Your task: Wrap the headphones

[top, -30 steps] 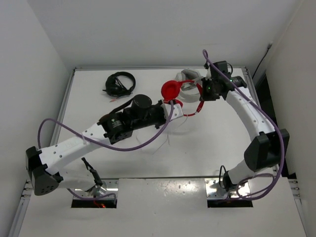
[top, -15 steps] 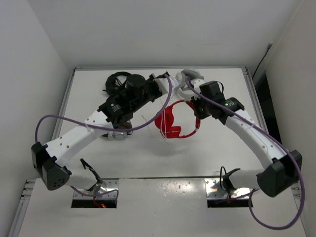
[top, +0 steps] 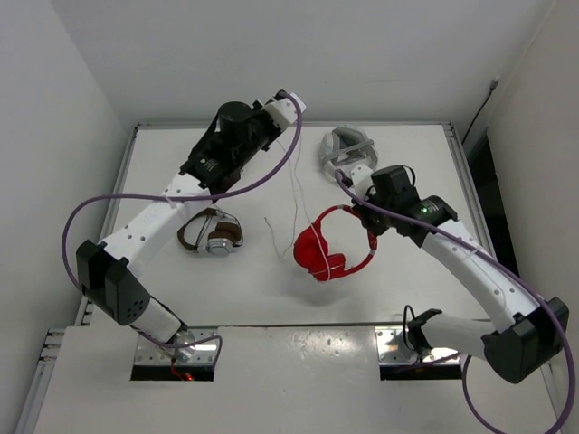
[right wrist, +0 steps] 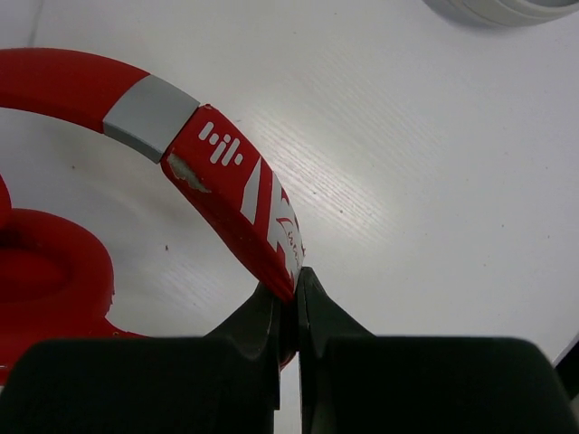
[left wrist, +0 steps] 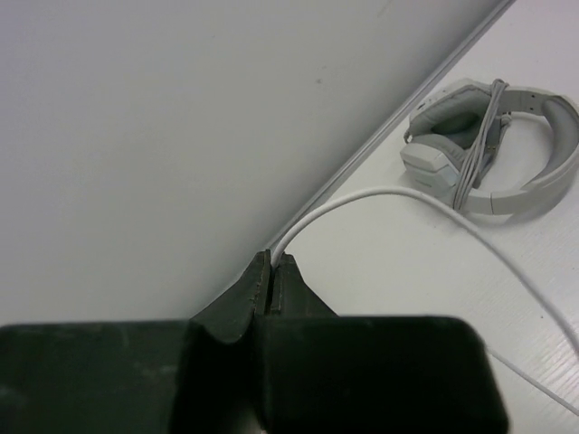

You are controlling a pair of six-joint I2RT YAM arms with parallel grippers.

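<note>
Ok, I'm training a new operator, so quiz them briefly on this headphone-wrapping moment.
1. True or false: the right gripper is shut on the headband of the red headphones.
2. The left gripper pinches: A) the white cable B) the headband C) nothing.
3. Which headphones lie close against the forearm of the left arm?
Key: 1 true; 2 A; 3 the brown-and-silver headphones.

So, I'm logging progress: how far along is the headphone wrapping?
Done: both grips are made. In hand: the right gripper pinches the headband of the red headphones, and the left gripper holds the white cable stretched toward the back wall. Left: no cable loops show around the headphones yet.
</note>
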